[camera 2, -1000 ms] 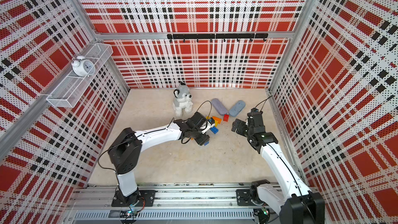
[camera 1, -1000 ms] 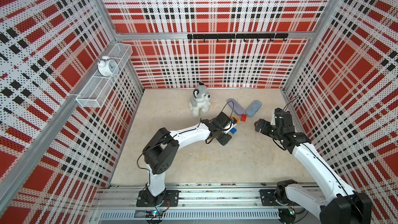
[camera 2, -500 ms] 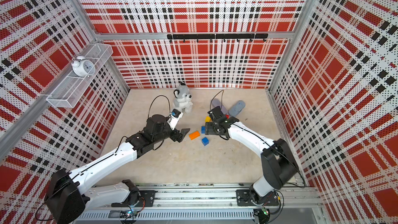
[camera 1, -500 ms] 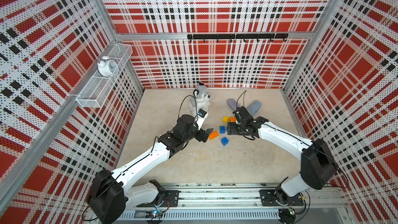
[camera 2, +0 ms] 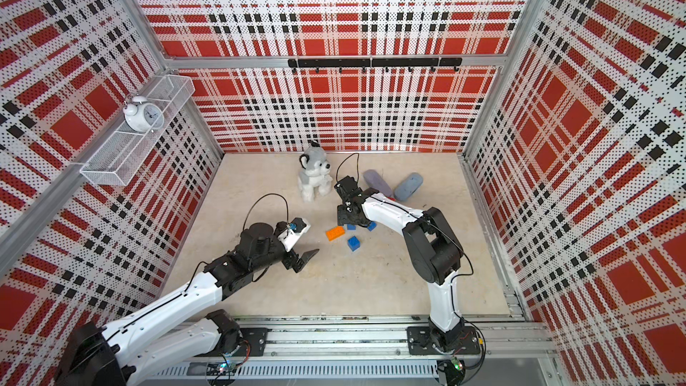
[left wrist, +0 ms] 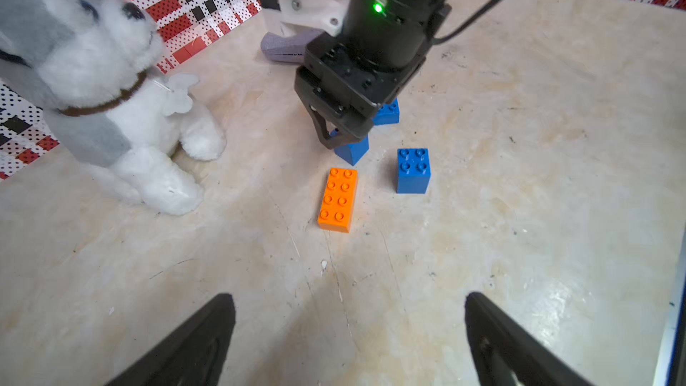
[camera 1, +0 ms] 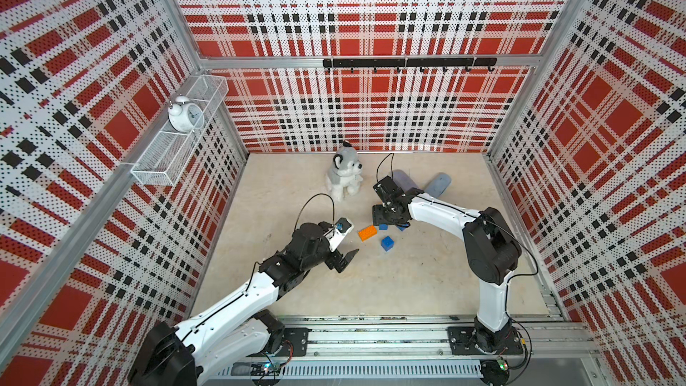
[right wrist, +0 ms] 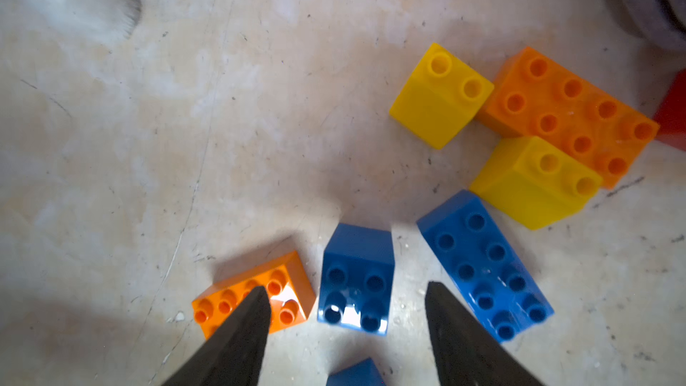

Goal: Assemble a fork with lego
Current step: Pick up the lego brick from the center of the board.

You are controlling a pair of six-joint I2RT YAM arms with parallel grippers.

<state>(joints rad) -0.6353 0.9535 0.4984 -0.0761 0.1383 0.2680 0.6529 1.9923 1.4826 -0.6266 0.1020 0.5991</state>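
Right gripper [right wrist: 346, 287] slid over small square blue lego brick [right wrist: 356, 254], middle of beige tabletop [camera 1: 408, 284]; jaws apart, straddling. Left gripper [left wrist: 349, 295] spread wide, empty. Fork unbuilt, lego [camera 1: 387, 243] loose. You risk closing fingertip [right wrist: 256, 302] dragging orange eight-stud brick [right wrist: 289, 284].

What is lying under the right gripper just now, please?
Under the right gripper a small blue brick stands on the floor between its open fingers, untouched. One finger covers part of an orange brick beside it.
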